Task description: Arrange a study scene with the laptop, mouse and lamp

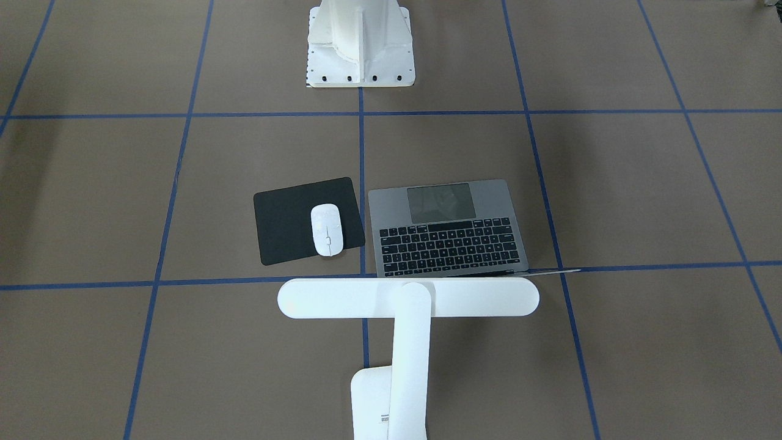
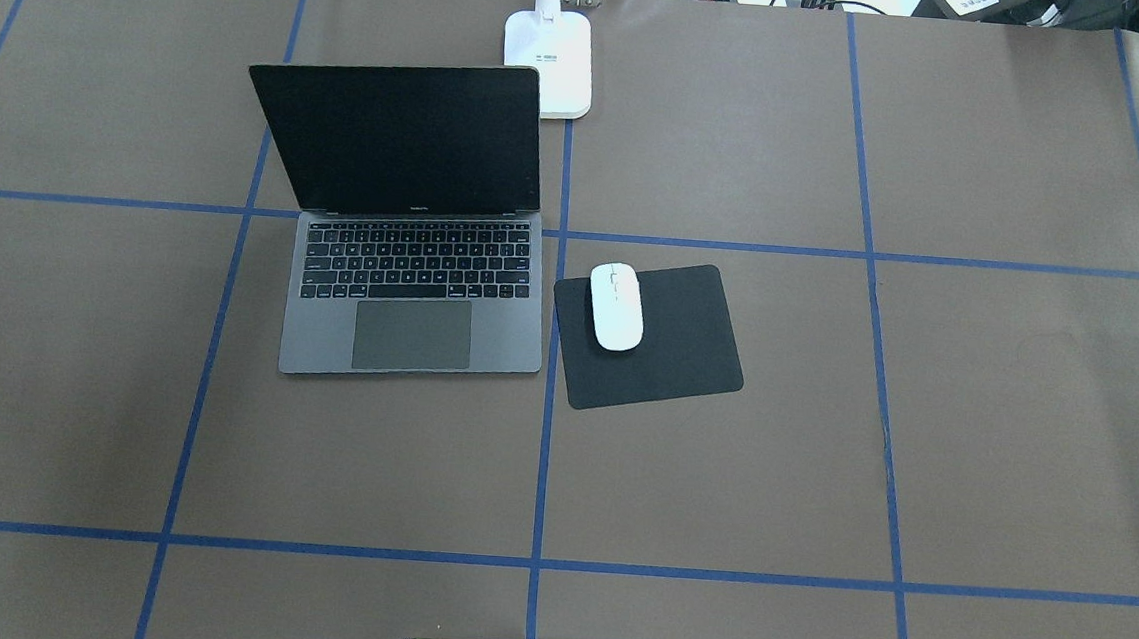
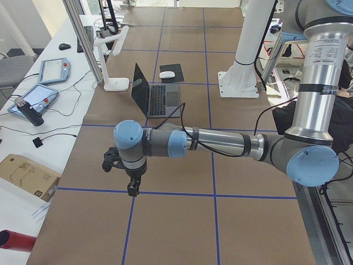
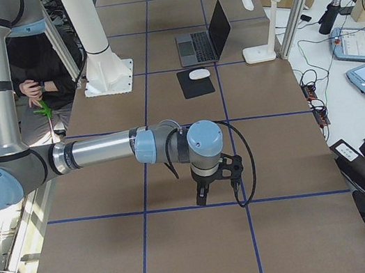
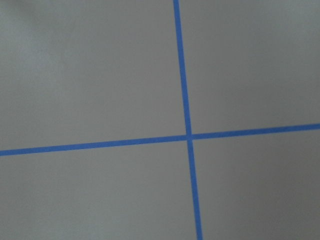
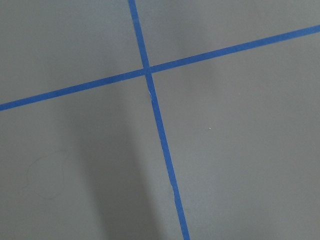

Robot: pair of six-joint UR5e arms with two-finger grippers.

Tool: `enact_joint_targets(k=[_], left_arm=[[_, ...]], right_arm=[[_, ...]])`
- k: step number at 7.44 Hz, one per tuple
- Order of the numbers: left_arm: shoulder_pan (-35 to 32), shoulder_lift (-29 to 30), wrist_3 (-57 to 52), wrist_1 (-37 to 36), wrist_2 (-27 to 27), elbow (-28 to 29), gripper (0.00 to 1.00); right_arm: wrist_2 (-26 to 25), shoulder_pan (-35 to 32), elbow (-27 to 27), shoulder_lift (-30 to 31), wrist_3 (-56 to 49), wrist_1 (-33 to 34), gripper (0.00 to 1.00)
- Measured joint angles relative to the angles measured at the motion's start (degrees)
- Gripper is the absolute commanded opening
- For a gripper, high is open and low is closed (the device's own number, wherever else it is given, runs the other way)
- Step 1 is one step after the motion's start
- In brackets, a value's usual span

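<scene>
The open grey laptop [image 2: 415, 289] sits left of the table's middle line, its dark screen upright. To its right the white mouse [image 2: 617, 306] lies on a black pad [image 2: 673, 347]. The white lamp [image 1: 408, 297] stands at the far edge behind them, and its bar head reaches over the laptop's screen. My left gripper [image 3: 122, 176] hangs over bare table far to the laptop's left. My right gripper [image 4: 217, 190] hangs over bare table far to the right of the mouse. Both show only in the side views, and both are wide open.
The white bolted pedestal [image 1: 360, 43] stands at the robot's edge of the table [image 2: 819, 477]. Blue tape lines grid the brown table. Tablets, cables and a cardboard box lie on the white bench [image 3: 33, 138] beyond the far edge. A seated person [image 4: 35, 81] is near the pedestal.
</scene>
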State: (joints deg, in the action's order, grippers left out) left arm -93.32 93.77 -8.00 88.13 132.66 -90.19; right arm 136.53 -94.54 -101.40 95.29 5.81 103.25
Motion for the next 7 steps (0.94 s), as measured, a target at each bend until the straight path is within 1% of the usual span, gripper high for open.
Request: enact_joint_targets(k=[1, 3, 5, 7], left_arm=[[0.0, -1.1, -0.3, 4.0, 0.0, 2.4, 0.99], [0.1, -1.4, 1.0, 11.2, 0.0, 7.5, 0.99], [0.3, -1.1, 8.1, 13.1, -0.1, 8.4, 0.99], [0.6, -0.9, 10.3, 13.2, -0.3, 7.8, 0.99]], right_arm=[[-0.1, -0.8, -0.1, 0.1, -1.3, 1.4, 0.99], [-1.0, -1.2, -0.3, 0.1, -1.7, 2.0, 0.99], [-1.8, -0.7, -0.5, 0.0, -1.5, 0.9, 0.99], [-2.5, 0.5, -0.5, -0.1, -1.1, -1.2, 0.99]])
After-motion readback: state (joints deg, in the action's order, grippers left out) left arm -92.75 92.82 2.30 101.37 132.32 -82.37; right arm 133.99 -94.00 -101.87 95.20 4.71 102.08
